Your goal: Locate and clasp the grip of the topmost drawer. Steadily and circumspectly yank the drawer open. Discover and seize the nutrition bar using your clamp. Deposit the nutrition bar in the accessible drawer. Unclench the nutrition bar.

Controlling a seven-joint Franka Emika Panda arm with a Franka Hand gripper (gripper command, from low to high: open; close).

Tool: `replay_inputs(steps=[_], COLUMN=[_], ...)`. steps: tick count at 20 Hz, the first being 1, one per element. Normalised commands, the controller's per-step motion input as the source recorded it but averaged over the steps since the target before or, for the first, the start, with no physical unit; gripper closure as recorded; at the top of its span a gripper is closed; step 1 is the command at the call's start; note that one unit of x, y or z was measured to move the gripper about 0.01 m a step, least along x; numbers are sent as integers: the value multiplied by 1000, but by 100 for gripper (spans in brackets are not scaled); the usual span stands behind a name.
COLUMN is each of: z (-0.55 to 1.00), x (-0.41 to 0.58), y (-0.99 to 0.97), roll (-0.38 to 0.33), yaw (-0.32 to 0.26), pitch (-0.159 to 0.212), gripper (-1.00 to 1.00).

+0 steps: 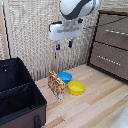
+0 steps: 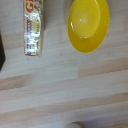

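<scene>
The nutrition bar (image 1: 56,84) is a packet with orange, red and yellow print, standing on edge on the wooden floor beside the bowls. In the wrist view the nutrition bar (image 2: 34,27) lies next to the yellow bowl (image 2: 89,24). My gripper (image 1: 63,46) hangs high above the bar and bowls, open, with nothing between its blue-tipped fingers. The topmost drawer (image 1: 114,24) is at the exterior view's right, with a grey-brown front and a silver handle (image 1: 116,32). It is not pulled out. The gripper is well apart from it.
A yellow bowl (image 1: 76,88) and a blue bowl (image 1: 64,76) sit close to the bar. A black open case (image 1: 20,95) fills the exterior view's lower left. A lower drawer (image 1: 107,60) sits under the topmost one. A woven screen (image 1: 35,35) stands behind.
</scene>
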Motion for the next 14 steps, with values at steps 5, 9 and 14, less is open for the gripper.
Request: replay_inputs(steps=[5, 9, 14], z=[99, 28, 74], x=[-13, -34, 4], y=[-57, -83, -18], roll=[-315, -329, -335], yaw=[175, 175, 158], pitch=[0, -4, -4], gripper=[-100, -100, -100])
